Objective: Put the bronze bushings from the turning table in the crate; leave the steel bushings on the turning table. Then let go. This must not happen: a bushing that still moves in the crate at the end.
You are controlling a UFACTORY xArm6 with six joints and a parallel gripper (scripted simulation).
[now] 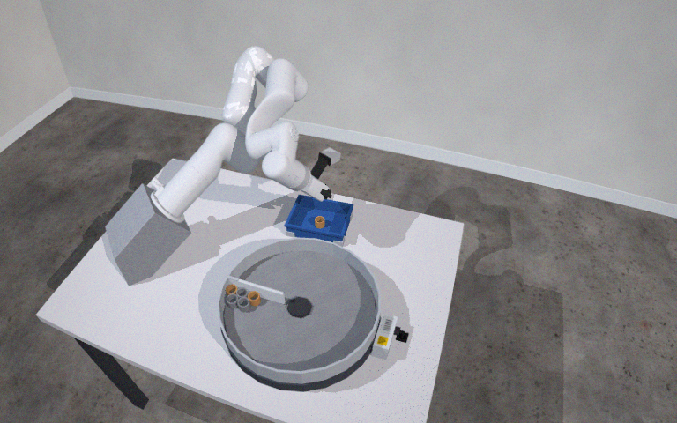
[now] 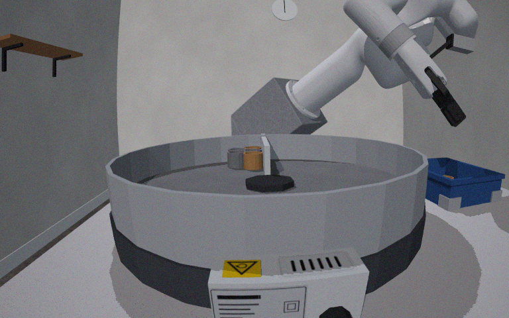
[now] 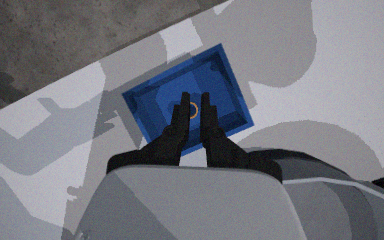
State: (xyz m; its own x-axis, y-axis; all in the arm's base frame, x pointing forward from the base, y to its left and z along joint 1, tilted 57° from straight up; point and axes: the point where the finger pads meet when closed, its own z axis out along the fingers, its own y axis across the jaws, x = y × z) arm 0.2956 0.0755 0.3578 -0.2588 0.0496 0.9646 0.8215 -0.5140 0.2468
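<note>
My gripper [image 1: 326, 193] [image 2: 456, 120] [image 3: 195, 103] is above the blue crate [image 1: 314, 234] [image 2: 476, 195] [image 3: 235, 80], its fingers a narrow gap apart with nothing between them. A bronze bushing [image 1: 320, 225] [image 2: 448, 177] [image 3: 197, 110] stands in the crate, well below the fingertips. On the turning table [image 1: 319, 278] [image 2: 270, 224], one bronze bushing [image 1: 254, 302] [image 2: 252, 161] stands at the inner end of a group, another bronze bushing [image 1: 230, 293] by the outer wall. Three steel bushings [image 1: 231, 300] [image 2: 236, 161] are grouped with them; the exterior view partly hides the rear ones.
A white divider bar [image 1: 259, 289] [image 2: 266, 157] stands beside the group, reaching from the outer wall towards the dark hub [image 1: 299, 307] [image 2: 269, 183]. The high rim surrounds the turning table. A control box [image 1: 384, 337] [image 2: 289, 281] is attached at its side.
</note>
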